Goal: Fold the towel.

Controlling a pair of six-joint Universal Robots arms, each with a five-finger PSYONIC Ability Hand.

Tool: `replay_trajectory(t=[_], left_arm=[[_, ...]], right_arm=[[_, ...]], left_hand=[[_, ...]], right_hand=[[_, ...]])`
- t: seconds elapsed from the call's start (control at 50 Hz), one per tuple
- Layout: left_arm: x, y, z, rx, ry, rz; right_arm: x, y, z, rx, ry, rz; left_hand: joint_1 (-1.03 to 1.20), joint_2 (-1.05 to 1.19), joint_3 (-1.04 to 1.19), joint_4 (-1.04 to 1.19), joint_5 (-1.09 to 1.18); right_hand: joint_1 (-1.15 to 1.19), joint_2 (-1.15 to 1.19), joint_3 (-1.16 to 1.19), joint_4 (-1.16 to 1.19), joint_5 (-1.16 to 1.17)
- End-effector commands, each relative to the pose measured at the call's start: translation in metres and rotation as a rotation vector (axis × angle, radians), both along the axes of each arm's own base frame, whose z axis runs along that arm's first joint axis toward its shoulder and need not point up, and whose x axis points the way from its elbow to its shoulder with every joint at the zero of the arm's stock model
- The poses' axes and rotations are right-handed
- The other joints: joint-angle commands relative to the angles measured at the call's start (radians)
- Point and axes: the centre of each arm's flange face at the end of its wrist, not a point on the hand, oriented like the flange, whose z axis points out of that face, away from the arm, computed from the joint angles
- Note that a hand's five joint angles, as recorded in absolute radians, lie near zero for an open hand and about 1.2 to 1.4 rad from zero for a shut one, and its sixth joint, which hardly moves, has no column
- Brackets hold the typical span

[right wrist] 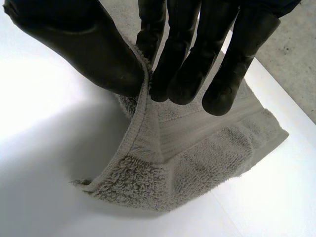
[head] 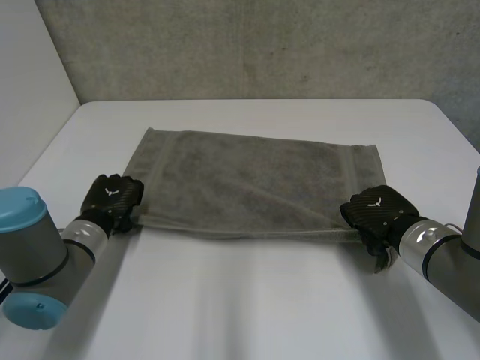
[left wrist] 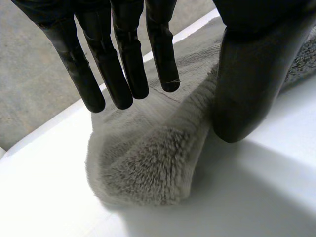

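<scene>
Currently: grey towel lies spread across the white bench, long side toward the robot. Left hand sits on the near left corner, right hand on the near right corner. Right hand clamps the hem between thumb and fingers. Left hand is still open around its corner, not yet pinching it. Near edge runs taut between them, just off the bench; far edge lies flat. Judgement: both corners need to be held so the near edge can be carried over to the far edge. First fold not yet made.
</scene>
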Motion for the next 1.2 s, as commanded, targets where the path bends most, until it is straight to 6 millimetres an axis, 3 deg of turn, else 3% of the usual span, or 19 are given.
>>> replay_trajectory(t=[0.02,0.2,0.26,0.34,0.42,0.5,0.56,0.58,0.6,0.62,0.64,0.74,0.84,0.94,0.98,1.08,1.14,1.2], left_arm=[[0.008,-0.008,0.004,-0.035,0.006,0.027],[0.012,-0.012,0.006,-0.045,0.004,0.051],[0.012,-0.012,0.007,-0.046,0.003,0.057],[0.012,-0.01,0.005,-0.035,0.004,0.05],[0.011,-0.007,0.008,-0.039,0.006,0.042],[0.011,-0.003,0.025,-0.074,0.018,0.034],[0.009,0.003,0.043,-0.118,0.03,0.002],[0.009,0.003,0.043,-0.119,0.03,0.002],[0.01,0.006,0.058,-0.159,0.042,-0.011],[0.014,0.008,0.072,-0.197,0.053,-0.014],[0.014,0.008,0.072,-0.197,0.053,-0.014],[0.03,0.015,0.099,-0.276,0.06,0.005],[0.034,0.038,0.12,-0.313,0.064,-0.024],[0.048,0.048,0.135,-0.311,0.077,-0.017],[0.053,0.048,0.139,-0.307,0.087,-0.013],[0.065,0.041,0.142,-0.293,0.122,-0.015],[0.068,0.036,0.139,-0.271,0.145,-0.019],[0.069,0.023,0.122,-0.219,0.156,-0.017]], right_arm=[[0.001,0.001,-0.001,0.004,0.0,0.002],[0.001,0.002,-0.001,0.007,0.001,0.004],[0.001,0.001,-0.002,0.008,0.001,0.002],[0.001,0.001,-0.002,0.008,0.001,0.002],[-0.001,0.0,-0.001,0.006,0.003,-0.008],[-0.002,-0.001,0.003,-0.002,-0.003,-0.013],[-0.002,-0.002,0.016,-0.034,-0.022,-0.028],[-0.002,-0.001,0.028,-0.067,-0.039,-0.033],[-0.003,0.001,0.041,-0.102,-0.058,-0.036],[-0.003,0.001,0.041,-0.102,-0.059,-0.036],[-0.003,0.005,0.051,-0.122,-0.077,-0.033],[-0.005,0.011,0.056,-0.109,-0.101,-0.046],[-0.009,0.03,0.057,-0.04,-0.076,-0.034],[-0.011,0.049,0.082,-0.057,-0.075,0.009],[-0.01,0.058,0.104,-0.116,-0.09,0.058],[-0.018,0.046,0.122,-0.17,-0.101,0.052],[-0.023,0.033,0.125,-0.191,-0.092,0.052],[-0.024,0.023,0.118,-0.177,-0.08,0.061]], left_hand=[[0.07,0.069,0.074,0.075,0.079],[0.082,0.081,0.085,0.086,0.091],[0.194,0.192,0.197,0.198,0.203],[0.647,0.645,0.65,0.651,0.656],[0.648,0.647,0.652,0.653,0.657],[0.648,0.647,0.652,0.653,0.657],[0.648,0.647,0.652,0.653,0.657],[0.648,0.647,0.652,0.653,0.657],[0.648,0.647,0.652,0.653,0.657],[0.648,0.647,0.652,0.653,0.657],[0.648,0.647,0.652,0.653,0.657],[0.648,0.647,0.652,0.653,0.657],[0.648,0.647,0.652,0.653,0.657],[0.648,0.647,0.652,0.653,0.657],[0.648,0.647,0.652,0.653,0.657],[0.648,0.647,0.652,0.653,0.657],[0.648,0.647,0.652,0.653,0.657],[0.648,0.647,0.652,0.653,0.657]], right_hand=[[0.071,0.063,0.076,0.058,0.047],[0.071,0.063,0.076,0.058,0.047],[0.071,0.063,0.076,0.058,0.047],[0.071,0.063,0.076,0.058,0.047],[0.071,0.063,0.076,0.058,0.047],[0.071,0.063,0.076,0.058,0.047],[0.071,0.063,0.076,0.058,0.047],[0.071,0.063,0.076,0.058,0.047],[0.071,0.063,0.076,0.058,0.047],[0.071,0.063,0.076,0.058,0.047],[0.071,0.063,0.076,0.058,0.047],[0.071,0.063,0.076,0.058,0.047],[0.071,0.063,0.076,0.058,0.047],[0.071,0.063,0.076,0.058,0.047],[0.071,0.063,0.076,0.058,0.047],[0.071,0.063,0.076,0.058,0.047],[0.071,0.063,0.076,0.058,0.047],[0.071,0.063,0.076,0.058,0.047]])
